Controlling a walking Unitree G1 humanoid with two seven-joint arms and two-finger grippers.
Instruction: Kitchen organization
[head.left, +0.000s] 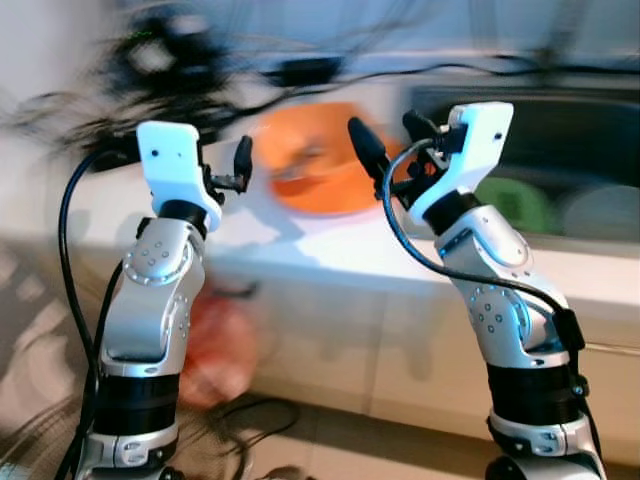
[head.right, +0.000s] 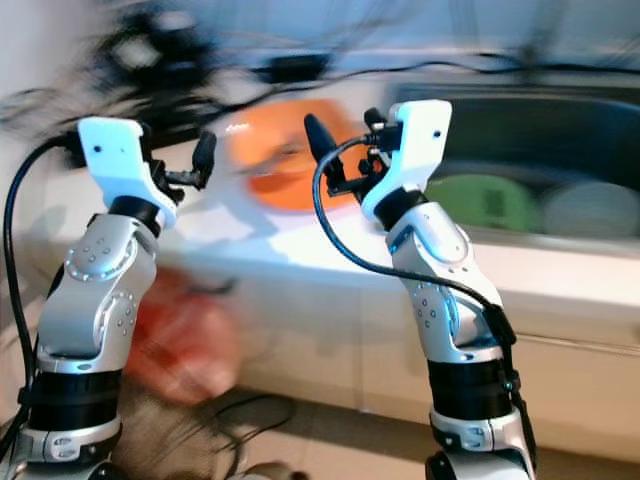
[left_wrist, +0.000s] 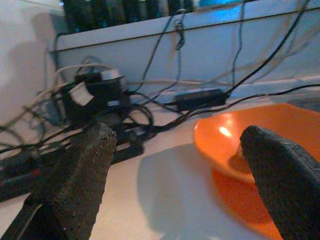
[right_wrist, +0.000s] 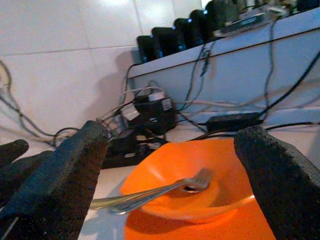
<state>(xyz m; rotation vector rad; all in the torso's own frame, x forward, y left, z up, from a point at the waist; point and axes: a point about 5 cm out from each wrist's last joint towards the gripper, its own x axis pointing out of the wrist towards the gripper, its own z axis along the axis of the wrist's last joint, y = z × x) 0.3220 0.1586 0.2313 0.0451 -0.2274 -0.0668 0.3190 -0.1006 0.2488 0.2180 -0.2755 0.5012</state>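
Surface: white surface (right_wrist: 100, 192), running along a white tiled wall.
Bowl: orange bowl (right_wrist: 200, 190) sits on an orange plate (right_wrist: 210, 227), which lies on the surface.
Cutlery: a fork (right_wrist: 165, 189) lies in the bowl with its handle over the rim.
Cables: black adapters and cables (left_wrist: 100, 105) lie on the surface near the wall, behind the bowl.
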